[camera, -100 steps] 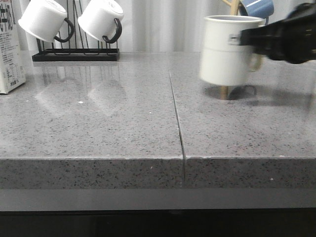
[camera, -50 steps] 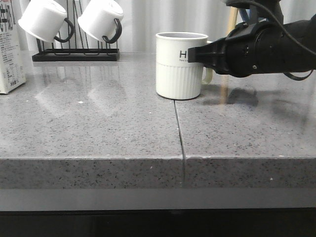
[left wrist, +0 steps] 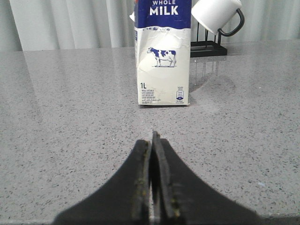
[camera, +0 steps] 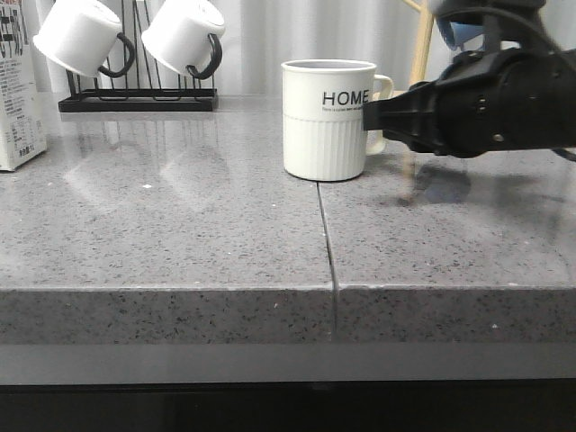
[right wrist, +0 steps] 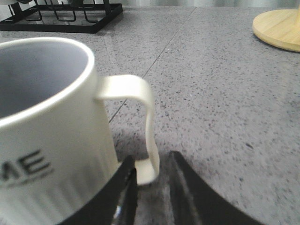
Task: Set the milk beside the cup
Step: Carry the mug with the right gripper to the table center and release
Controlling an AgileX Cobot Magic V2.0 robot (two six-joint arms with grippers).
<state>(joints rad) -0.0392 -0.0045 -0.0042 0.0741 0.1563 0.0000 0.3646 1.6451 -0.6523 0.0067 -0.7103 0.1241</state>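
Cup (camera: 325,120) is down on the counter (camera: 180,234), standing upright right at the seam (camera: 326,236) between the two slabs, HOME lettering facing front. My right gripper (right wrist: 152,180) sits at its handle (right wrist: 138,126) — fingers slightly apart, the lower end of the handle between them; I can't tell from the wrist view whether either pad is touching, but it doesn't look like a grip. So I read this as the cup placement step done, and the milk step not yet begun. Milk (left wrist: 162,54) stands upright on the counter well to the left of the cup, just beside the mug rack (camera: 138,97), cow picture facing my left gripper (left wrist: 153,140). Left gripper is fully closed, holding nothing, pointed straight at the carton with bare counter between. Next move as I see it: back the right arm clear of the handle without nudging the cup, open the left fingers wide enough for the carton body, go in and grab it low-to-mid — tall and likely tippy — then carry it to just beside the cup, left side, not touching.
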